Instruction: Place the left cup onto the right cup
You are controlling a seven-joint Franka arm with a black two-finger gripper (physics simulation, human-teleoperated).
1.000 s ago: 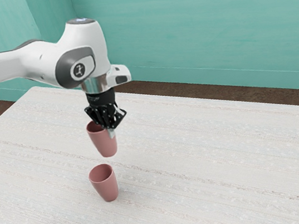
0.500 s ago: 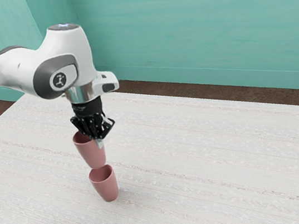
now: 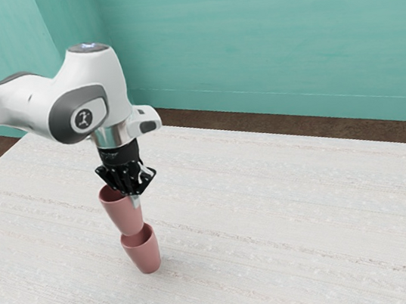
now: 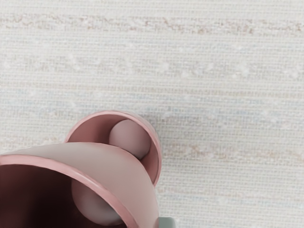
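Observation:
Two dusty-pink cups stand one over the other. The lower cup (image 3: 142, 252) stands upright on the white table (image 3: 289, 215). The upper cup (image 3: 121, 211) hangs tilted, its base just above the lower cup's mouth. My black gripper (image 3: 127, 188) is shut on the upper cup's rim. In the wrist view, the held cup (image 4: 102, 168) looms large under my hand, with its base still above the lower cup (image 4: 149, 142), whose rim shows beyond it.
Wide white table surface stretches toward the exterior view's right and front. A teal wall (image 3: 268, 27) and a dark floor strip (image 3: 298, 124) run behind the table's far edge.
My hand carried the held cup toward the exterior view's left and down, then lowered its base to just above the standing cup's mouth.

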